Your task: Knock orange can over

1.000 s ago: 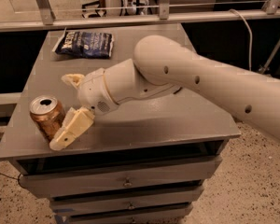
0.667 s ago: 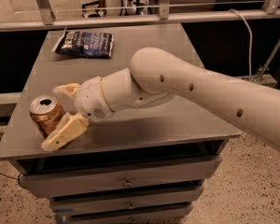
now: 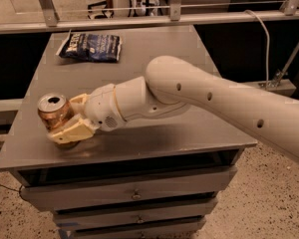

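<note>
Grey tabletop (image 3: 189, 59), front-left corner: gripper (image 3: 63, 118) moved left w/in last sec, fingers closing either side of orange can (image 3: 52, 111), touching it. Can appears tilted, not yet down.

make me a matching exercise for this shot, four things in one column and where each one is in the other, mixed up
1 orange can
2 snack bag
3 pincer
4 drawers

a far left of the tabletop
b under the tabletop
c near left of the tabletop, standing
d closing, one finger each side of the can

Pairs: 1-c, 2-a, 3-d, 4-b
</note>
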{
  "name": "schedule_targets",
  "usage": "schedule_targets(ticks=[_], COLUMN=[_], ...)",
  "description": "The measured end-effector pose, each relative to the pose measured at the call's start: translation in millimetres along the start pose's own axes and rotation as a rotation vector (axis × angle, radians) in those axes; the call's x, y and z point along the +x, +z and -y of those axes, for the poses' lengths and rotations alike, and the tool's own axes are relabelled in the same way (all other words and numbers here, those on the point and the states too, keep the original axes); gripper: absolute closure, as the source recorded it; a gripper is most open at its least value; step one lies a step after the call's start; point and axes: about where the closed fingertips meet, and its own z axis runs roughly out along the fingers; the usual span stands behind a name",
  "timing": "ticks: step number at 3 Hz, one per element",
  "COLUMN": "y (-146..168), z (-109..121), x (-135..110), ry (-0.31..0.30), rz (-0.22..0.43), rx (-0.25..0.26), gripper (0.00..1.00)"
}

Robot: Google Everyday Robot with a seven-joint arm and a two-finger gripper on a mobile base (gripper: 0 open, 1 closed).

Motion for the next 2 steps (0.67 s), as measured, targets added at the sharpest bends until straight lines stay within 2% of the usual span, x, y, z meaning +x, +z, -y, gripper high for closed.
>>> schedule_targets(ticks=[1, 2], y=[-40, -94], z=[21, 53], x=[-3, -12], ry=[-0.006, -0.021], rz=[-0.030, -0.100], rx=[0.071, 0.140], gripper=[0.87, 1.00])
